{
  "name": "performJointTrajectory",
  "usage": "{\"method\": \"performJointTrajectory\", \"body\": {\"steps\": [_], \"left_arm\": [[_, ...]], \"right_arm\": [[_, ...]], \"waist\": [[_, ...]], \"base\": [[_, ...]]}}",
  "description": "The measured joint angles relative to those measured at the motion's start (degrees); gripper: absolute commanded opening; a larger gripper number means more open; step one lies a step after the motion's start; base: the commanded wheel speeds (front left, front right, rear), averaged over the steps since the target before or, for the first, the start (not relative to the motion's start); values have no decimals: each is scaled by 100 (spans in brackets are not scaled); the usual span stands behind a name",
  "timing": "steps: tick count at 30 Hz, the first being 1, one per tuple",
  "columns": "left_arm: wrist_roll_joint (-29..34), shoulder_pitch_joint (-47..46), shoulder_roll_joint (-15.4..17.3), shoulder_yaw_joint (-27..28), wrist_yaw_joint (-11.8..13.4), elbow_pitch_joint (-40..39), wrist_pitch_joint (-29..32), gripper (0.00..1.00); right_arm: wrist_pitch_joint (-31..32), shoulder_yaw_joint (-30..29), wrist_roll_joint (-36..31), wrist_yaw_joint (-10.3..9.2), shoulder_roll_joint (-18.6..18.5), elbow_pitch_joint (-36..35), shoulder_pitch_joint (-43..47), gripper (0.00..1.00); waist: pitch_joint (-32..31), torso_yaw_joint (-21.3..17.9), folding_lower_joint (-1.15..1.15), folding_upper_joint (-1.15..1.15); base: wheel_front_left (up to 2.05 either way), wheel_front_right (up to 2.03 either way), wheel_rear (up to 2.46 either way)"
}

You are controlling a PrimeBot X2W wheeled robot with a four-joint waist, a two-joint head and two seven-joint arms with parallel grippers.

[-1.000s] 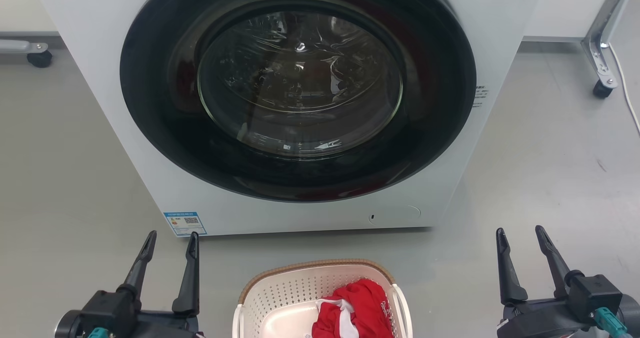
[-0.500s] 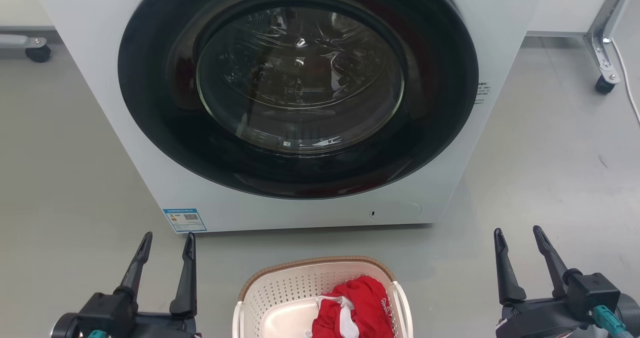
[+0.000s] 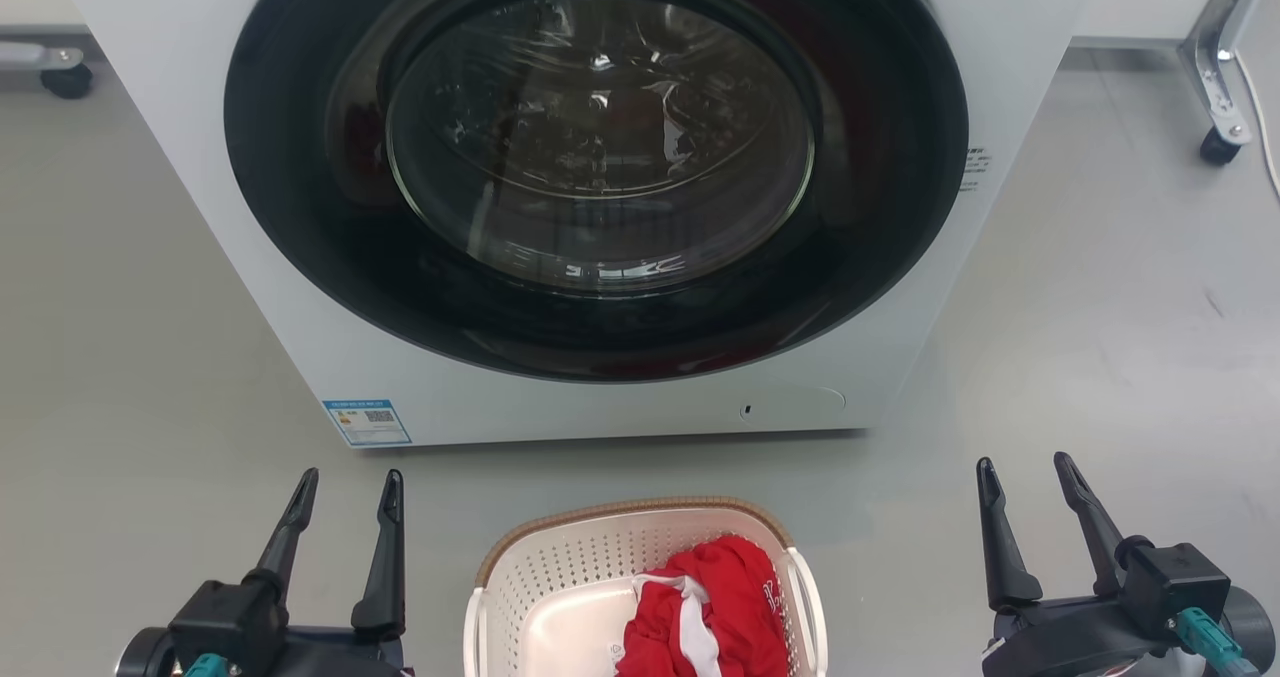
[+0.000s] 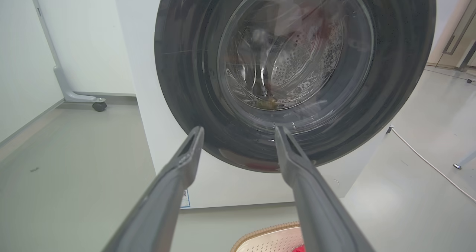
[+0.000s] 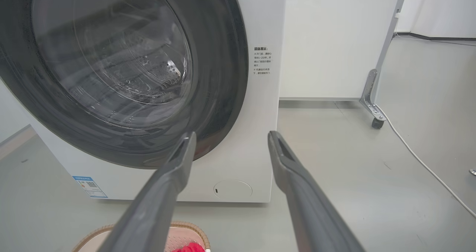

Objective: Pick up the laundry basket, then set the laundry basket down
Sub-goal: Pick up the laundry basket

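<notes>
The left claw (image 3: 350, 475) is hovering low over the floor (image 3: 1100, 337), its two fingers (image 3: 385, 547) standing apart and gripping nothing. The right claw (image 3: 1024, 460) is hovering the same way, spread wide with only air between its tips.

The basket (image 3: 560, 569) is sitting on the floor between the two claws, touching neither and lying nearer the left claw than the right. Its far brown rim is stopping just short of the line of the fingertips. A red cloth (image 3: 725, 597) with a white band is lying in the basket, in the half toward the right claw.

Past both sets of fingertips the washer (image 3: 180, 177) is standing with its round glass door facing the claws. A blue label (image 3: 367, 422) on its lower corner is showing just ahead of the left claw's tips.

In the left wrist view the basket's rim is peeking in at the bottom edge, on that claw's inner side and below its fingers. In the right wrist view the rim and a bit of the cloth are showing low, partly behind that claw's inner finger. Well off to the right claw's outer side, a caster (image 5: 377, 123) and a white cable (image 5: 420, 159) are resting on the floor.
</notes>
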Motion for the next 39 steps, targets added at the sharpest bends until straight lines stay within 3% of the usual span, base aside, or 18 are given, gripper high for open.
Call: {"method": "performJointTrajectory", "body": {"steps": [20,31,39], "left_arm": [[-74,-547,-223,-193,-60,369,461,100],[-275,-1291,-223,-248,-267,918,814,100],[-432,-1846,-322,-289,-564,1640,1023,100]], "right_arm": [[254,107,96,8,115,227,-588,100],[302,205,97,36,191,552,-1245,100],[300,349,97,116,223,1065,-1682,100]], "waist": [[1309,-25,1,0],[2234,-50,1,0],[2888,-52,2,1]], "base": [[0,0,0],[0,0,0],[0,0,0]]}}
